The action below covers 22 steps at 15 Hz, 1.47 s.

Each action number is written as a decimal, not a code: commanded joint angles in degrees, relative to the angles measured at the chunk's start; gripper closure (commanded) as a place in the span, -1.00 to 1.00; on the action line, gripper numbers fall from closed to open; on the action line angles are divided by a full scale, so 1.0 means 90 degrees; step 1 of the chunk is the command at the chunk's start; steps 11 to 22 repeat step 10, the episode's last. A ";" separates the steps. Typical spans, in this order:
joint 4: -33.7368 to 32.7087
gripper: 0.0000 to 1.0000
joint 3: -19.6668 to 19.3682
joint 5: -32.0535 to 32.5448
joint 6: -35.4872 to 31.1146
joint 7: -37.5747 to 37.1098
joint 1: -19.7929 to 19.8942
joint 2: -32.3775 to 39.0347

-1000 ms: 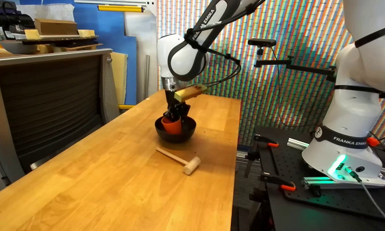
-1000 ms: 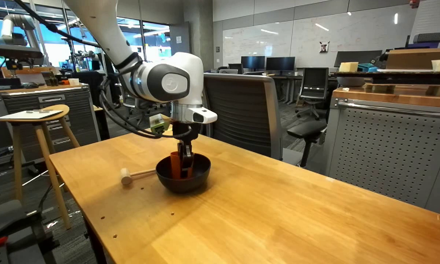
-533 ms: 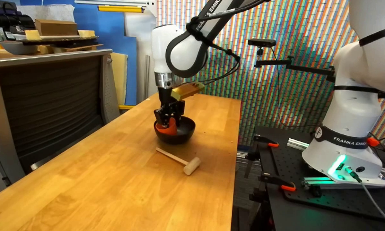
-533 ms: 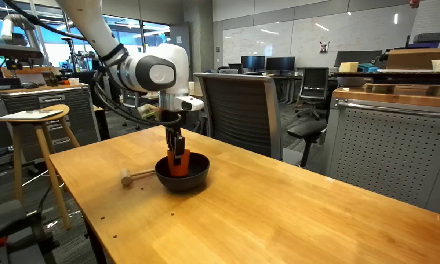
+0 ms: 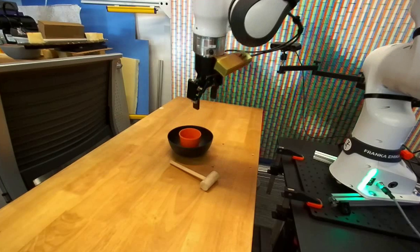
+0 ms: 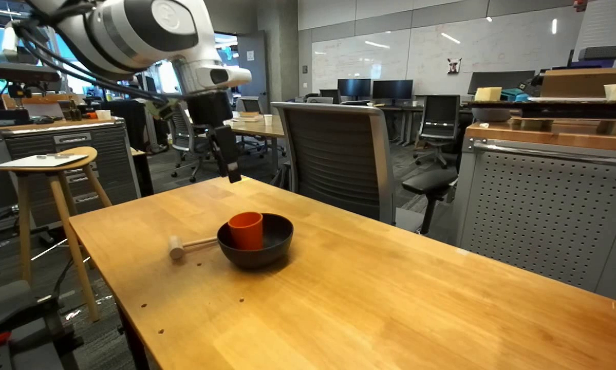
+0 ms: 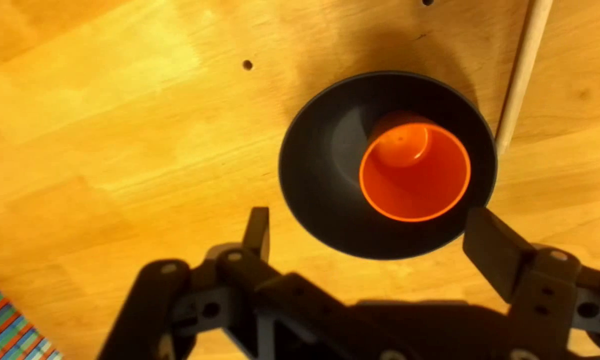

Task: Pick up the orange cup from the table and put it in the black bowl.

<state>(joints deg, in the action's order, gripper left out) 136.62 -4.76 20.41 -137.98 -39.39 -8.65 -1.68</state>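
Cup (image 6: 246,234) sits in the bowl (image 6: 256,258), pincer (image 7: 370,230) lets go

The cup stands inside the bowl, mouth up and off-centre, toward the side where the mallet (image 5: 196,174) lies; whether its wall touches the bowl's, I cannot tell. The bowl rests on the counter (image 5: 125,196), with the mallet's handle end just beside it.

In the last 0.5 seconds the hold is gone: the pincer, then down at the cup, is now raised, well apart from the bowl in both exterior views. In the wrist view its jaws stand wide apart, released, with nothing gripped. The cup, which looked tipped, is now upright.

That likely means the task is done, all 2 parts: pick and place. I judge that only drawing further away remains.
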 commanded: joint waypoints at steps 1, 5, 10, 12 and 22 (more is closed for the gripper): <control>0.0580 -1.00 0.0642 0.0529 0.1289 0.0087 0.0209 -0.1556; 0.0687 -1.00 0.1277 -0.0447 0.2628 0.1627 -0.0068 -0.2565; 0.0623 -1.00 0.1575 -0.0775 0.2677 0.1849 0.0088 -0.2637; 0.0623 -1.00 0.1575 -0.0775 0.2677 0.1849 0.0088 -0.2637; 0.0623 -1.00 0.1575 -0.0775 0.2677 0.1849 0.0088 -0.2637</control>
